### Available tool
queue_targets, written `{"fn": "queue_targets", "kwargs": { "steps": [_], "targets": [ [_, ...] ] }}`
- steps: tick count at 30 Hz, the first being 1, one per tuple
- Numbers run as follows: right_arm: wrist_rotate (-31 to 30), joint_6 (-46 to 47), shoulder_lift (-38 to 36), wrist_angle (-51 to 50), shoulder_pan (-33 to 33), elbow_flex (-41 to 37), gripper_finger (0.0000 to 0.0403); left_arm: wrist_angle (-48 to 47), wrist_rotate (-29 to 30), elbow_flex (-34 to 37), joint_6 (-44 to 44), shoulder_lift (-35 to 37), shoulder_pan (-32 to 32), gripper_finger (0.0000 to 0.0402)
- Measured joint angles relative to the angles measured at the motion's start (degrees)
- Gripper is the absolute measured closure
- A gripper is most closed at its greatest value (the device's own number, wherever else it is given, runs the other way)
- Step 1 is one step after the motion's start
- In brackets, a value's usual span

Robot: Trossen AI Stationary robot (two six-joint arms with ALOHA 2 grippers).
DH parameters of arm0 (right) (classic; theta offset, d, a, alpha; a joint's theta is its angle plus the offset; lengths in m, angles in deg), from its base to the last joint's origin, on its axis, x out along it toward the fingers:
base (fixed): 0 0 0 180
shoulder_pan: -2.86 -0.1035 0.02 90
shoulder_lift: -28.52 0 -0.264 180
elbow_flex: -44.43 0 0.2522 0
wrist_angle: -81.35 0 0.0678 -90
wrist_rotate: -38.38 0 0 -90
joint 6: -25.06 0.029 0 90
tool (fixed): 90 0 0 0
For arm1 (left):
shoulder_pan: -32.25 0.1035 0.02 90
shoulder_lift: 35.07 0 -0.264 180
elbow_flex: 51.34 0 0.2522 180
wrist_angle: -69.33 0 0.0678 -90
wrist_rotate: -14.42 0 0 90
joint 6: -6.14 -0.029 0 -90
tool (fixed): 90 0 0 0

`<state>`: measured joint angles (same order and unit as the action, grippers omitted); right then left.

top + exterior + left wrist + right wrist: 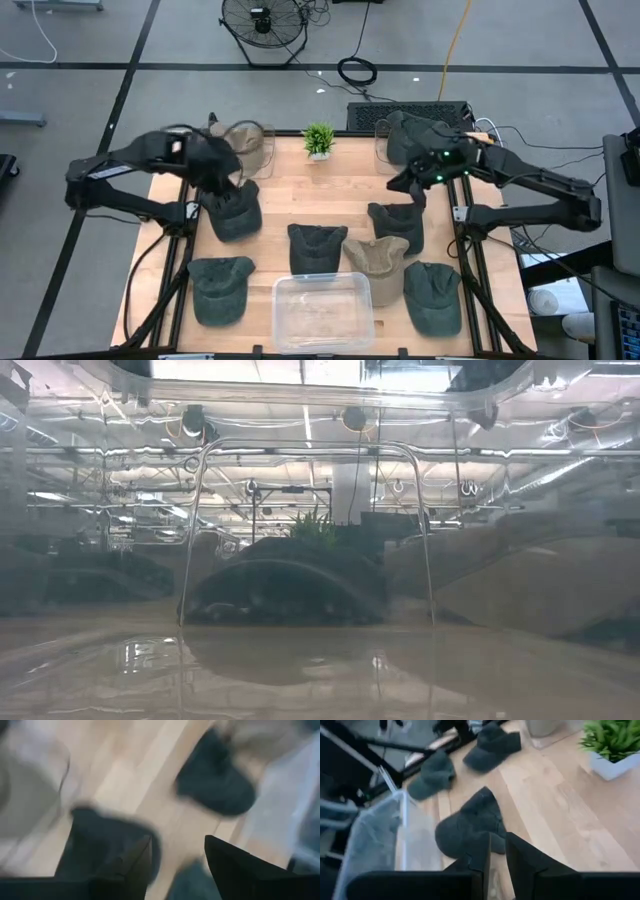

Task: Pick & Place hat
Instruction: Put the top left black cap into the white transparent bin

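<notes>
The left gripper (pixel 213 172) moved with fingers apart well above a hat (pixel 232 212) behind the bin (pixel 322 312); it should descend squarely on the crown. The right gripper (pixel 412 180) waited, fingers narrow.

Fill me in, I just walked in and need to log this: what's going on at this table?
Two robot arms are working over a wooden table scattered with caps, mostly dark green, two tan. The left gripper is open above the cap at the back left. The right gripper is above the caps on the right, holding nothing. The clear bin at the front edge is empty.
</notes>
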<state>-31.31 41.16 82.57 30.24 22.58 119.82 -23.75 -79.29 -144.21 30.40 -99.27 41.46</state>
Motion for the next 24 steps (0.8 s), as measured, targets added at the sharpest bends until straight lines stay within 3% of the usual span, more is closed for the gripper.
{"fn": "queue_targets", "kwargs": {
  "steps": [6,13,24],
  "targets": [
    [-7.1,-5.7,4.5,-2.8,-1.2,-0.6,0.0353,-11.0,-1.4,0.2,-3.1,-7.8,0.0,0.0206],
    [-6.8,-4.5,5.4,-1.4,-1.7,-1.2,0.0353,-10.6,-4.3,6.2,-6.4,-12.3,-0.4,0.0206],
    [-8.4,-4.8,-1.4,10.2,-2.1,-1.2,0.0353,-3.6,-3.7,20.7,-5.3,-12.6,-0.3,0.0206]
  ]
}}
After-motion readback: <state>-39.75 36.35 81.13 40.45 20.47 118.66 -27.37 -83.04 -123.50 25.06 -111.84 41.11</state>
